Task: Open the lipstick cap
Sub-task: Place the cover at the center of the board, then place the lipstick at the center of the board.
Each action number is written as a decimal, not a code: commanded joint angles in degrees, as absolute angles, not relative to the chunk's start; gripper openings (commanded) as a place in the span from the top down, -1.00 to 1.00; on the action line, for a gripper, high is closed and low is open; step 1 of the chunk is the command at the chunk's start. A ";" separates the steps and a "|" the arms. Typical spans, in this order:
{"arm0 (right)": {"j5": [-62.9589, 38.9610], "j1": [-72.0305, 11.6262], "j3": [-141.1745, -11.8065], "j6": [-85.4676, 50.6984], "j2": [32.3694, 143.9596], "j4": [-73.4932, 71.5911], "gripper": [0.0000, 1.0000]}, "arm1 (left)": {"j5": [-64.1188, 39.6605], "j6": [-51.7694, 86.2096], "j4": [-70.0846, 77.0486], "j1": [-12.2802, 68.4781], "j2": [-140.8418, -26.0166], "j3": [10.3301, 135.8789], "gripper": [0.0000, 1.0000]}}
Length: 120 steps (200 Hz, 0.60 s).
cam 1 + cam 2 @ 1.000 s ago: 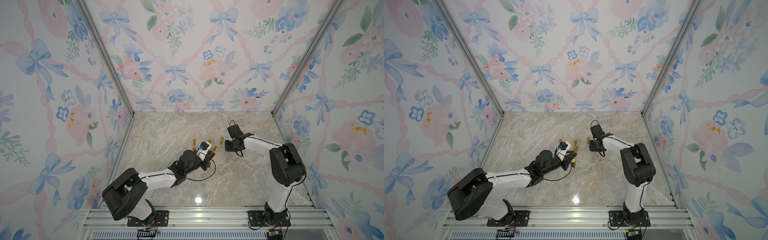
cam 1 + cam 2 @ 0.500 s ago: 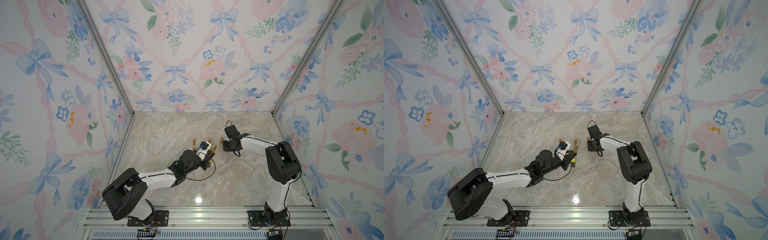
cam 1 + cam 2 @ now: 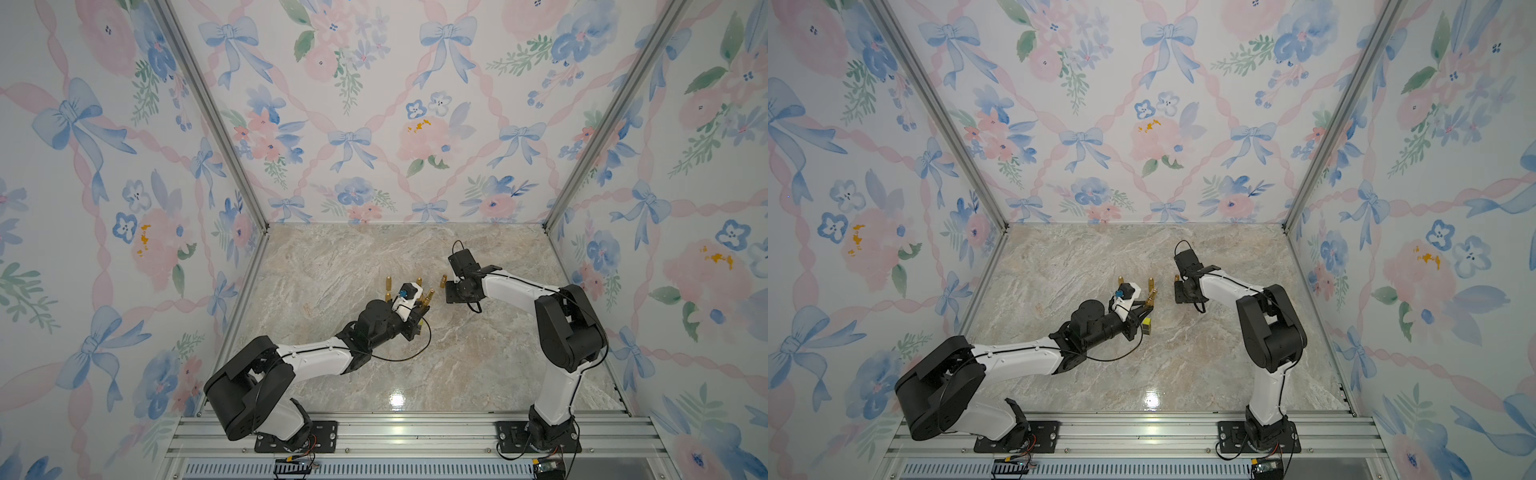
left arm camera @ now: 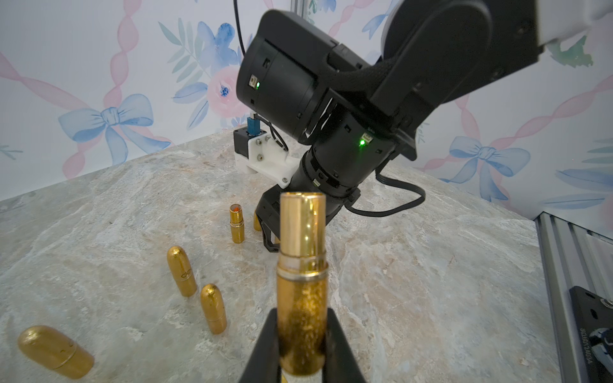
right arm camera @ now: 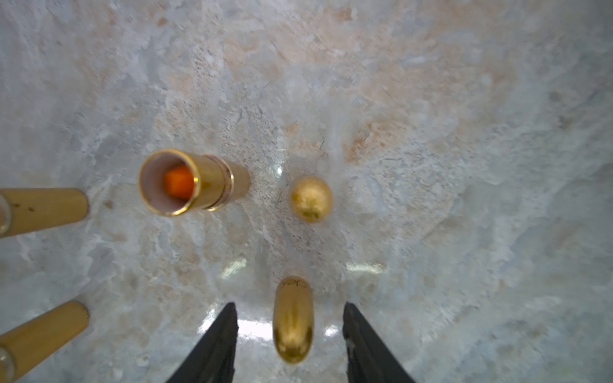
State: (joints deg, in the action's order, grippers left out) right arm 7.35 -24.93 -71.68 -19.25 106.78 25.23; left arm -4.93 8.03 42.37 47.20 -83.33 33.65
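Observation:
My left gripper (image 4: pixel 302 320) is shut on the glittery gold base of a lipstick (image 4: pixel 302 265), whose uncapped shiny tube points up toward the right arm. In both top views this lipstick (image 3: pixel 428 296) (image 3: pixel 1153 295) juts from the left gripper (image 3: pixel 423 302) near the table's middle. The gold bullet-shaped cap (image 5: pixel 292 318) stands on the marble between the spread fingers (image 5: pixel 219 345) of my right gripper (image 5: pixel 290 331), touching neither. In a top view the cap (image 3: pixel 443 281) is hidden under the right gripper (image 3: pixel 448 291).
An open lipstick with an orange stick (image 5: pixel 185 182) (image 4: pixel 236 223) and another upright gold cap (image 5: pixel 311 198) stand just beyond the right gripper. Three gold bullet shapes (image 4: pixel 181 270) (image 4: pixel 213 308) stand near the left gripper.
The right gripper has shifted slightly toward the left arm and opened its jaws, letting go of the cap on the table. The left arm has stayed still with the lipstick.

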 commanded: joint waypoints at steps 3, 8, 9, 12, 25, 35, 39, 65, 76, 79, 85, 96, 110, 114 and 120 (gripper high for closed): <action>6.85 -25.23 -70.57 -20.54 99.17 29.43 -0.15 | -5.89 7.82 44.13 46.68 -83.70 33.55 1.00; 6.40 -25.22 -70.30 -20.64 97.97 30.17 -0.16 | -6.26 7.54 44.08 46.74 -83.74 33.49 1.00; 6.36 -25.22 -70.22 -20.60 97.68 30.33 -0.17 | -6.30 7.50 44.06 46.70 -83.79 33.49 1.00; 6.15 -25.28 -70.07 -20.66 96.96 30.85 -0.18 | -6.41 7.45 44.09 46.69 -83.78 33.49 1.00; 4.40 -25.30 -69.32 -20.88 93.39 32.86 -0.23 | -6.86 7.12 44.03 46.67 -84.00 33.64 1.00; 2.08 -25.29 -68.52 -21.17 90.27 34.22 -0.26 | -7.22 6.88 44.12 46.72 -84.21 33.74 1.00; 1.41 -25.25 -68.41 -21.26 89.47 34.64 -0.27 | -7.48 6.79 44.04 46.69 -84.41 33.88 1.00; -6.55 -25.22 -67.94 -22.10 82.78 38.39 -0.30 | -8.00 6.68 43.97 46.61 -85.45 34.62 1.00; -9.52 -25.18 -67.79 -22.58 80.26 39.48 -0.30 | -7.93 6.84 43.95 46.67 -85.86 35.04 1.00; -10.28 -25.17 -67.77 -22.75 79.44 39.81 -0.31 | -7.84 6.79 44.01 46.67 -86.07 35.18 1.00; -12.21 -25.20 -67.63 -23.07 78.09 40.13 -0.31 | -7.50 6.85 43.99 46.66 -86.36 35.48 1.00; -16.56 -25.21 -67.40 -23.75 76.10 40.25 -0.30 | -7.20 7.01 43.86 46.67 -86.99 35.92 1.00; -21.93 -25.33 -66.92 -25.37 74.41 39.57 -0.30 | -7.27 7.01 43.86 46.67 -87.48 36.45 1.00; -23.29 -25.38 -66.74 -25.94 74.01 39.08 -0.31 | -7.38 6.99 43.86 46.67 -87.60 36.60 1.00; -25.42 -25.52 -66.32 -26.85 73.55 38.10 -0.31 | -7.56 6.91 43.93 46.63 -87.82 36.80 1.00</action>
State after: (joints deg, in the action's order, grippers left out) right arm -13.50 -24.93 -68.01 -23.20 75.55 37.12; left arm -6.85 7.73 42.41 47.20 -86.78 34.87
